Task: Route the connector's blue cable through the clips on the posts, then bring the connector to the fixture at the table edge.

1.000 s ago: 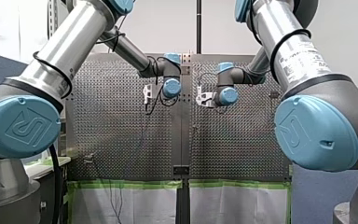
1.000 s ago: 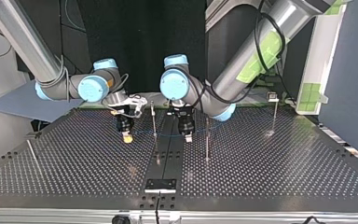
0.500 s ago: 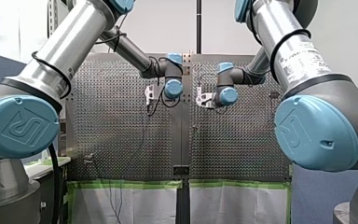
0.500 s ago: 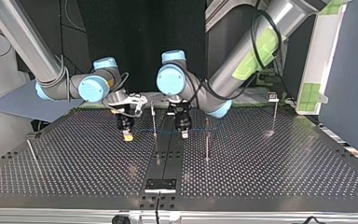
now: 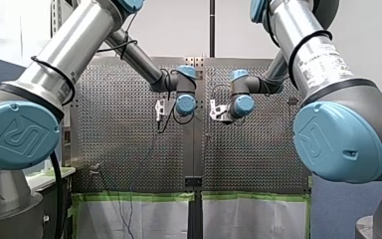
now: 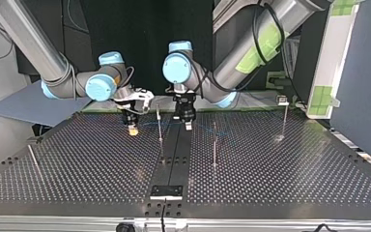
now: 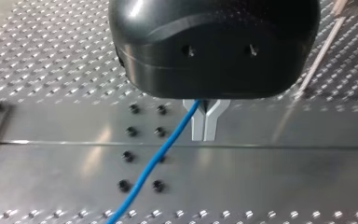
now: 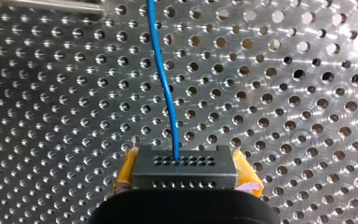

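Table (image 6: 294,183) edge fixture (image 6: 165,192) sits well apart from connector (image 8: 185,168).

Our left gripper (image 7: 204,136) hides most of its fingers (image 7: 197,123) behind its body. The cable (image 7: 154,158) runs out of view. In the top view, at the posts (image 6: 159,124), we cannot follow it: too thin.

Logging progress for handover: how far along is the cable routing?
Done: my right gripper grips the connector, and my left gripper is pinched on the blue cable. In hand: the cable spans between them beside a post. Whether that post holds it I cannot tell. Left: the connector is far from the fixture.
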